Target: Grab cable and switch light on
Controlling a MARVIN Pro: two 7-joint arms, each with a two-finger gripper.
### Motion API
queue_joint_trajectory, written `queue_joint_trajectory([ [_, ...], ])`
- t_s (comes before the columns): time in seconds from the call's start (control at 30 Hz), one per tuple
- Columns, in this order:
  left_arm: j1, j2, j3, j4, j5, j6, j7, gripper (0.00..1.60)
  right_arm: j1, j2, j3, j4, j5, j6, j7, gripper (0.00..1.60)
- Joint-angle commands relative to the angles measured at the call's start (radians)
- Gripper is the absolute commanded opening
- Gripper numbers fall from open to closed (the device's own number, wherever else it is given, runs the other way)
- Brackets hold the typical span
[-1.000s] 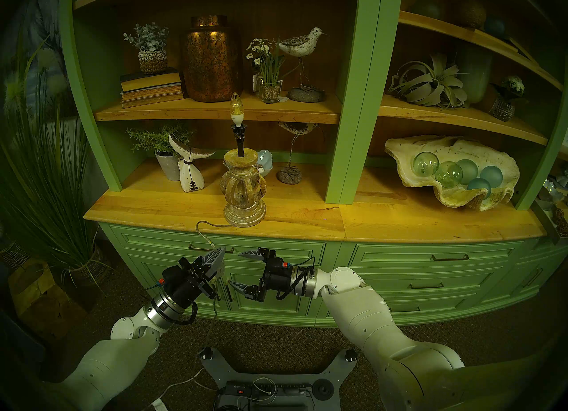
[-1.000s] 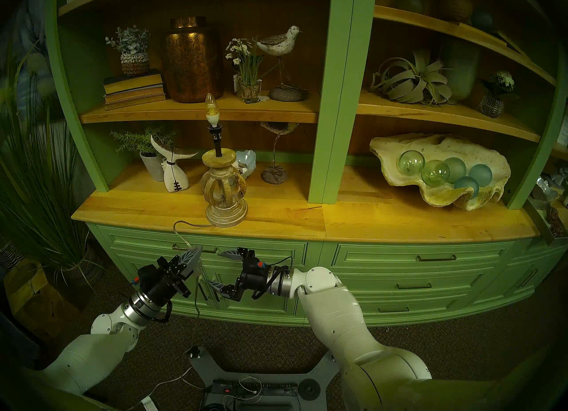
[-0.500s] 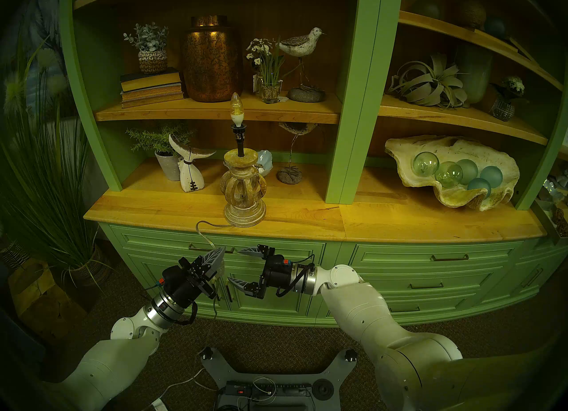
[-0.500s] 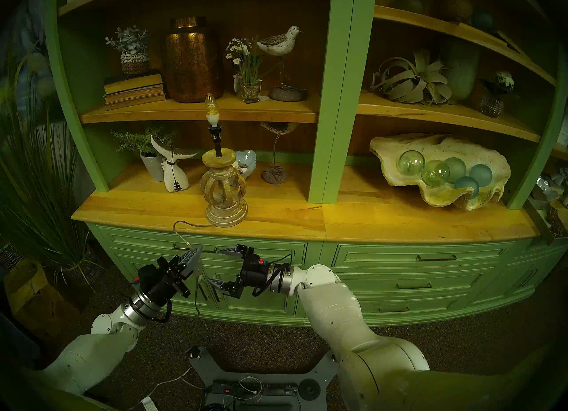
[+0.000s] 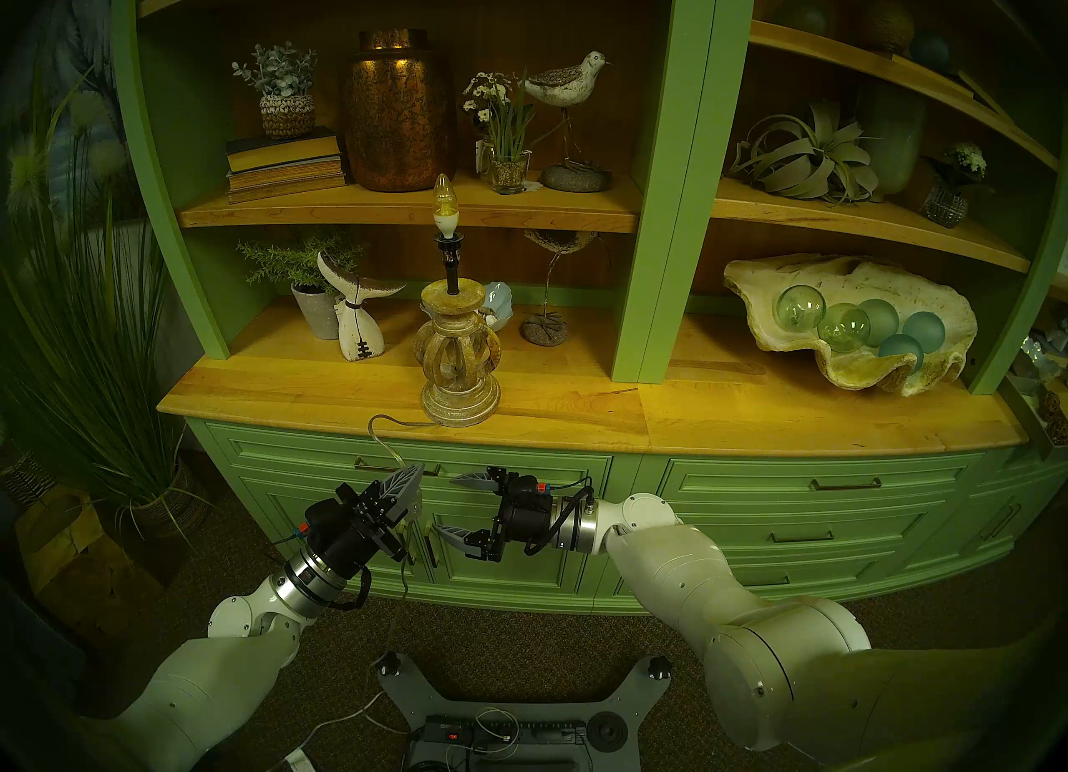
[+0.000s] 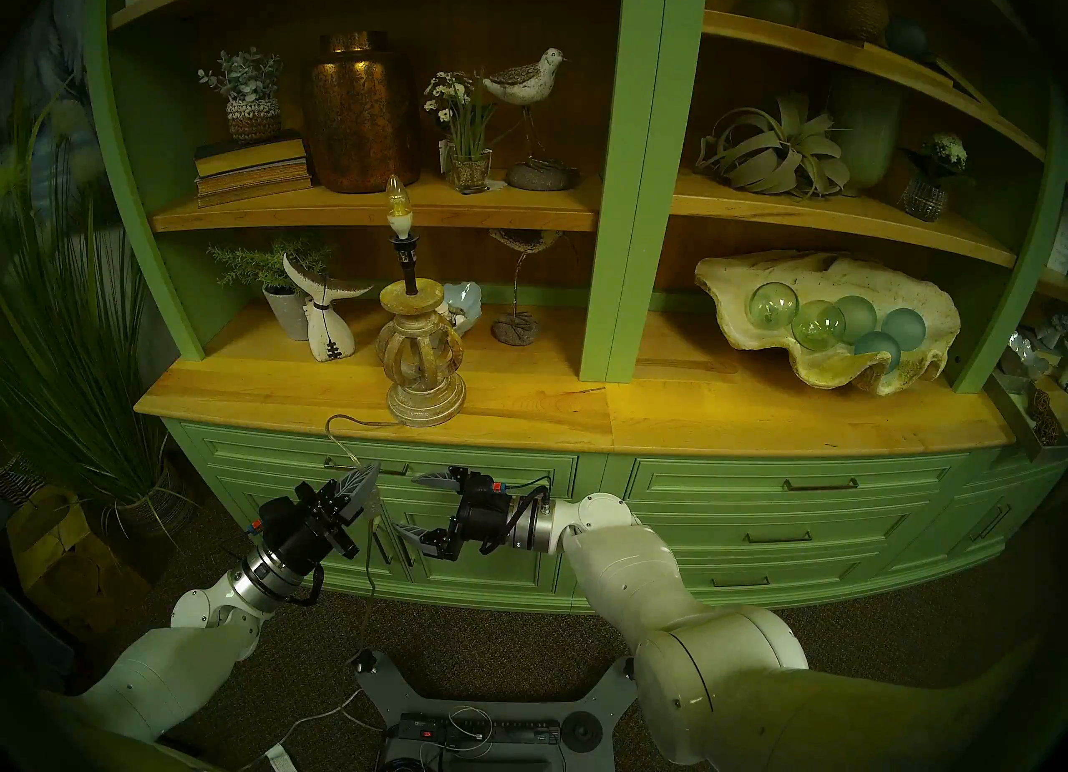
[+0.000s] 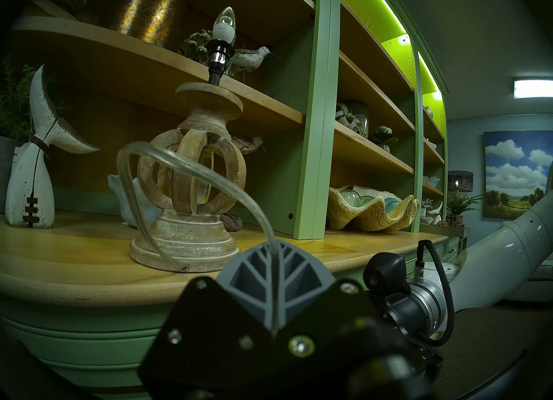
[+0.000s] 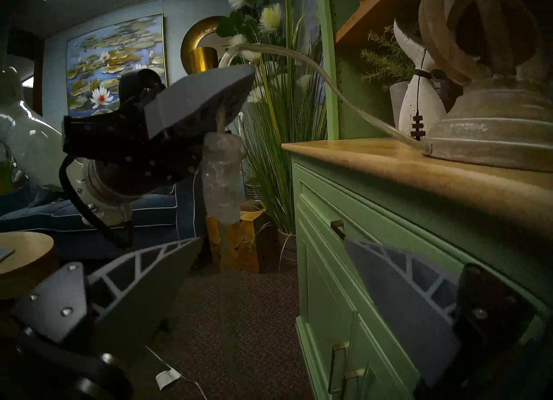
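Green cabinetry [image 5: 404, 522] with a wooden countertop [image 5: 751, 418] fills the scene; shelves of ornaments rise behind it.

Item one: the lamp [image 5: 460, 349] stands near the front edge of the countertop, left of the cabinet's centre post. Its bulb [image 5: 442, 204] looks unlit in the left wrist view; I judge the light is not yet on.

Item two: the cable [image 5: 378, 435] leaves the lamp's foot, loops left over the countertop edge and drops in front of the drawers toward the floor.

Item three: the left gripper [image 5: 413, 485] is closed on the cable just above the inline switch [image 8: 221, 177]. The cable passes between its fingers in the left wrist view, and the switch hangs directly beneath them in the right wrist view. I count the grab as done.

Item four: the right gripper [image 5: 448, 508] sits just right of the switch with its fingers spread wide, holding nothing. It faces the switch but stands apart from it.

Remaining, in my judgement: I bring the right gripper onto the switch and press it. The switch hangs loose below the left grip, so it may swing away under a push.
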Motion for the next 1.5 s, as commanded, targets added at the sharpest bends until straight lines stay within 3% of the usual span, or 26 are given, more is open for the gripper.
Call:
queue_joint_trajectory([
  [0.0, -0.018, -0.003, -0.012, -0.023, -0.009, -0.006, 0.002, 0.0, 0.049, -0.025, -0.007, -0.038, 0.055, -0.013, 0.093, 1.6],
  [0.33, -0.018, -0.003, -0.012, -0.023, -0.01, -0.006, 0.001, 0.0, 0.002, -0.01, -0.12, -0.075, 0.105, 0.069, 0.119, 1.6],
  [0.57, -0.017, -0.003, -0.013, -0.025, -0.01, -0.006, 0.002, 0.0, -0.02, 0.013, -0.164, -0.117, 0.193, 0.088, 0.162, 1.6],
  [0.87, -0.017, -0.003, -0.013, -0.024, -0.01, -0.006, 0.001, 0.0, 0.024, 0.022, -0.177, -0.095, 0.251, 0.088, 0.187, 1.6],
  [1.3, -0.017, -0.003, -0.012, -0.024, -0.01, -0.006, 0.001, 0.0, 0.093, -0.021, -0.205, -0.013, 0.266, 0.089, 0.177, 1.6],
  [1.4, -0.018, -0.003, -0.012, -0.023, -0.01, -0.006, 0.001, 0.0, 0.106, -0.025, -0.211, 0.002, 0.265, 0.089, 0.172, 1.55],
  [1.47, -0.018, -0.003, -0.012, -0.023, -0.009, -0.006, 0.001, 0.0, 0.122, -0.03, -0.215, 0.024, 0.268, 0.086, 0.166, 1.19],
])
